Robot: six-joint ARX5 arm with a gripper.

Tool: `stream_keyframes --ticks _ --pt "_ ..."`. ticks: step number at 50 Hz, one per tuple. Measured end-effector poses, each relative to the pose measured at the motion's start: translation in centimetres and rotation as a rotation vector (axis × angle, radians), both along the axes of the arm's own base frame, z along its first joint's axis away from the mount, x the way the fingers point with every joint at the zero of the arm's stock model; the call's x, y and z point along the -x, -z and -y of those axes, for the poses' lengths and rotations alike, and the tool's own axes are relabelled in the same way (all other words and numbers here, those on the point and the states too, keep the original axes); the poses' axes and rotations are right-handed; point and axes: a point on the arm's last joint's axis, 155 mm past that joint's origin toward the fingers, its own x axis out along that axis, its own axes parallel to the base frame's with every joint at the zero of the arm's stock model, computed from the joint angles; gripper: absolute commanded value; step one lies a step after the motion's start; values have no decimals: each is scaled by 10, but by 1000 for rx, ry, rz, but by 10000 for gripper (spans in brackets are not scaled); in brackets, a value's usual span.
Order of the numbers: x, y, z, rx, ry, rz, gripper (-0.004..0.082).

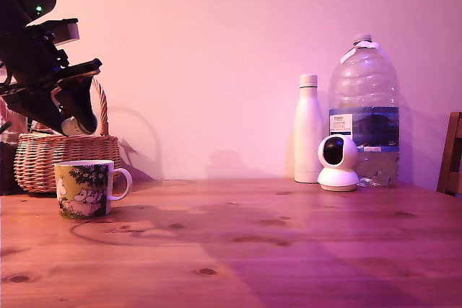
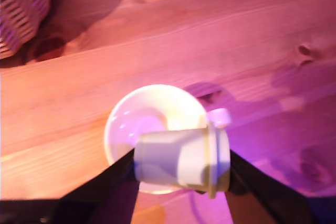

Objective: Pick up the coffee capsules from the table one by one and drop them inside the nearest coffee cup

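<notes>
My gripper hangs above the coffee cup, shut on a coffee capsule. The cup is a foliage-printed mug with a white handle, standing on the wooden table at the exterior view's left. In the wrist view the capsule is a pale tapered pod with a flanged rim, lying sideways between the dark fingers of the gripper. It sits directly over the cup's white inside. The cup's handle pokes out beside the capsule. No other capsule shows on the table.
A wicker basket stands just behind the cup. At the back right of the exterior view are a white bottle, a large water jug and a small white camera. A chair edge shows at far right.
</notes>
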Motion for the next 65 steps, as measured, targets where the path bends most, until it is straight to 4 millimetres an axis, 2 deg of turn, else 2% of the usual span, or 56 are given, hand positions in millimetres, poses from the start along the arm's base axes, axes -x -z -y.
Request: stream_keyframes --ticks 4,8,10,12,21,27,32,37,44,47,65 --pt "0 0 -2 -9 -7 1 336" --pt "-1 0 -2 -9 -7 3 553" --pt "-1 0 -2 -9 -7 4 632" --pt "-1 0 -2 -9 -7 5 665" --pt "-1 0 -2 -9 -7 6 665" --pt "-1 0 -2 -9 -7 6 625" --pt "-2 -1 -2 -10 -5 8 533" --pt "-2 -1 -2 -11 -2 10 373" --pt "-2 -1 -2 -12 0 11 58" --pt "-2 -1 -1 -12 1 11 -27" --pt "-12 -17 8 -8 22 90 -23"
